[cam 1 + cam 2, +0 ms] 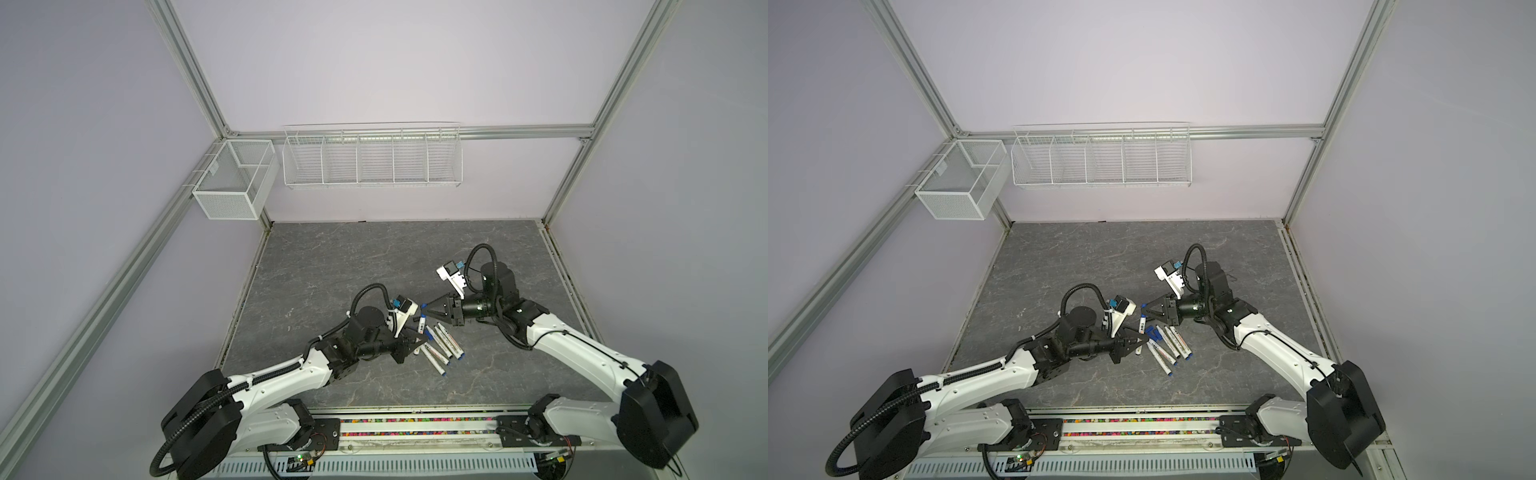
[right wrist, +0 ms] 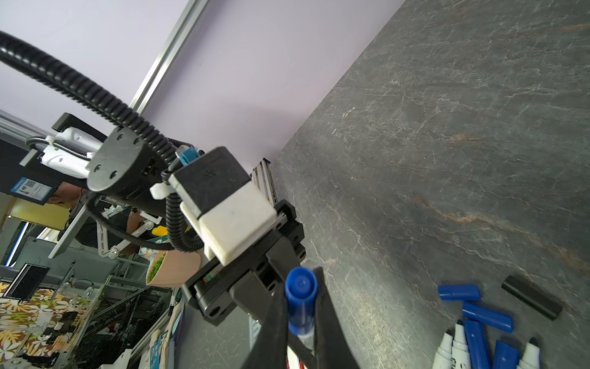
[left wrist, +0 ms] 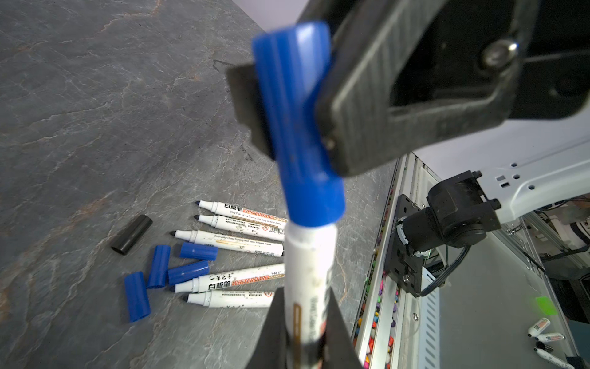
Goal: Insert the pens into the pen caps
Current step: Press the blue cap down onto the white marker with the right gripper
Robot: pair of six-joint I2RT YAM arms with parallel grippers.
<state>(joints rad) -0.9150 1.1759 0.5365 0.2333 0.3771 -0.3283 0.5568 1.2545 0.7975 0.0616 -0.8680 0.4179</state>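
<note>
My left gripper [image 3: 306,300] is shut on the white barrel of a pen [image 3: 311,265]. A blue pen cap [image 3: 295,127] sits over that pen's tip, and my right gripper [image 2: 300,287] is shut on this cap [image 2: 300,298]. In both top views the two grippers [image 1: 423,340] [image 1: 427,309] meet tip to tip above the table's middle, with the held pen [image 1: 1143,323] between them. Several uncapped pens [image 3: 230,238] lie side by side on the grey table [image 3: 95,111]. Beside them lie several loose blue caps [image 3: 158,266] and one black cap [image 3: 131,234].
A wire basket rack [image 1: 372,160] hangs on the back wall and a mesh box [image 1: 232,183] on the left wall. A rail filled with coloured beads [image 1: 415,428] runs along the table's front edge. A few more markers [image 3: 542,332] lie on a lower shelf off the table.
</note>
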